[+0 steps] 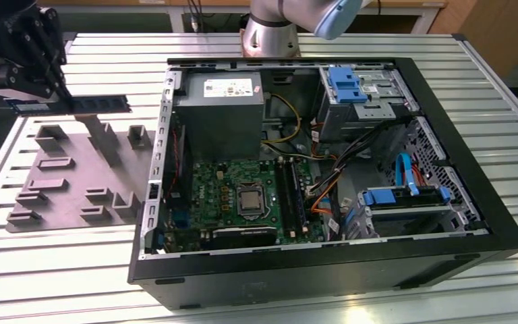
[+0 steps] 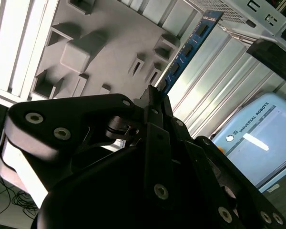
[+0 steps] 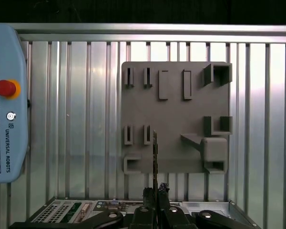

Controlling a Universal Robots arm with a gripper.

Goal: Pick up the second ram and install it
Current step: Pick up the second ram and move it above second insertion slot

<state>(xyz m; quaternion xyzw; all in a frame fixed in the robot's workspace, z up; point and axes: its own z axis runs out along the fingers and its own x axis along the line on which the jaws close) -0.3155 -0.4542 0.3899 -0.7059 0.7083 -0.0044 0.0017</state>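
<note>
The second ram is a thin dark stick held level in the air above the grey holder plate, at the exterior view's left. My gripper is shut near the middle of it. In the second wrist view the ram shows blue with dark chips, reaching out from my gripper over the holder plate. In the first wrist view the ram is edge-on, rising from my gripper in front of the holder plate.
An open black computer case lies on the slatted metal table, with the green motherboard and its long black slots inside. A teach pendant lies on the table. The arm's base stands behind the case.
</note>
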